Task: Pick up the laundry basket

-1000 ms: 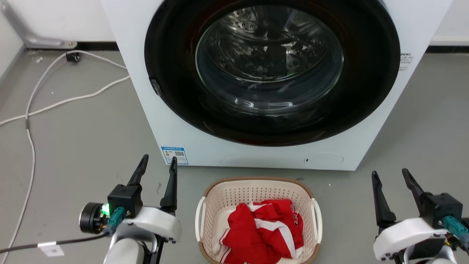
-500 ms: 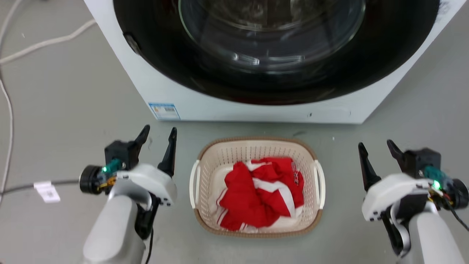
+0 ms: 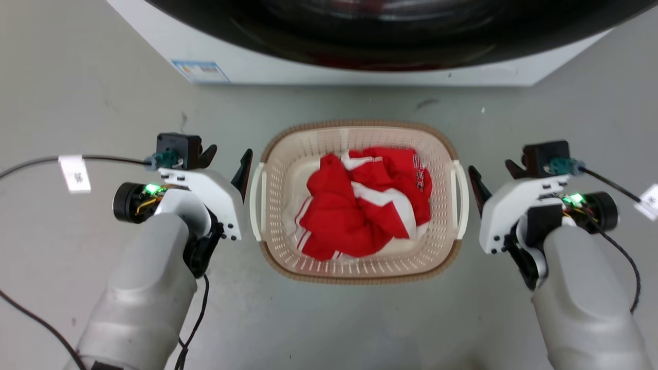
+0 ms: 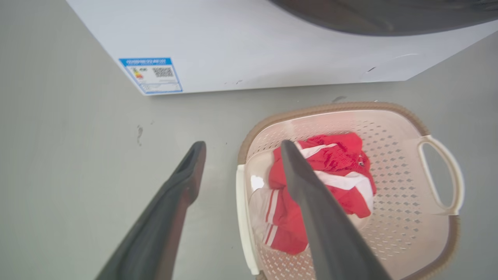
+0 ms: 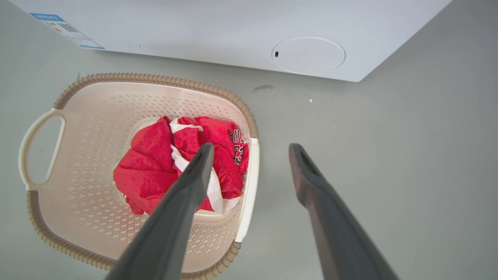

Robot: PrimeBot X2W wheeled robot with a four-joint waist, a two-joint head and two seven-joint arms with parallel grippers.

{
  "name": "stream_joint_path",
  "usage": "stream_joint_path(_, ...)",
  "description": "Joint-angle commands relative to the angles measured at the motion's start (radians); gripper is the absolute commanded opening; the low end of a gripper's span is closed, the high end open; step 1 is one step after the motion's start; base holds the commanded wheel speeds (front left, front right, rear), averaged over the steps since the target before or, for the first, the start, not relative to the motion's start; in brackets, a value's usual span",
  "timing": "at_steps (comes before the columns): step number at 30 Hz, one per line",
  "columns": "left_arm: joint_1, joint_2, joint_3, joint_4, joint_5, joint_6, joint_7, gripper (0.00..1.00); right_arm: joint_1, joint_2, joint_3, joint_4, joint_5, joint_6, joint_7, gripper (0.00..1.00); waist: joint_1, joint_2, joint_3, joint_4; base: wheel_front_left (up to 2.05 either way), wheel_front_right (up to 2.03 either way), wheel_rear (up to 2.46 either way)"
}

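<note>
On the floor [image 3: 77,92], laundry basket [image 3: 360,127] lies between left hand [image 3: 230,151] and right hand [image 3: 489,167], both spread.

The basket [image 3: 360,125] sits on the floor [image 3: 77,92] at my 12 o'clock, and the washer [image 3: 267,69] stands just behind it. A garment [image 3: 360,210] lies bunched in the basket's middle. My left gripper [image 3: 229,151] hangs at the basket's 9 o'clock, just beside its left handle [image 3: 254,205]. My right gripper [image 3: 490,167] hangs at its 3 o'clock, near the right handle [image 3: 465,205]. The washer's label [image 3: 200,71] is at the basket's 11 o'clock. A cable [image 3: 31,163] runs from my left wrist toward 9.
</note>
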Motion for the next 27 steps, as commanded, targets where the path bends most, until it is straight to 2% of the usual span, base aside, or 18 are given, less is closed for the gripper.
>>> stream_joint_path(1,-0.028,0.009,-0.023,0.018,-0.027,-0.002,0.014,1.00,-0.040,0.002,0.009,0.031,0.011,-0.001,0.007,1.00,-0.0002,0.0000,0.071,-0.006,0.00,0.00,0.00)
stream_joint_path(15,-0.179,0.070,-0.249,0.125,-0.280,-0.002,0.141,1.00,-0.291,0.002,0.090,0.369,0.058,-0.001,0.054,1.00,-0.0002,0.0000,0.249,-0.009,0.00,0.00,0.00)
stream_joint_path(27,-0.260,0.091,-0.400,0.165,-0.433,-0.002,0.192,1.00,-0.425,0.002,0.177,0.535,0.128,-0.001,0.037,1.00,-0.0002,0.0000,0.318,-0.013,0.00,0.00,0.00)
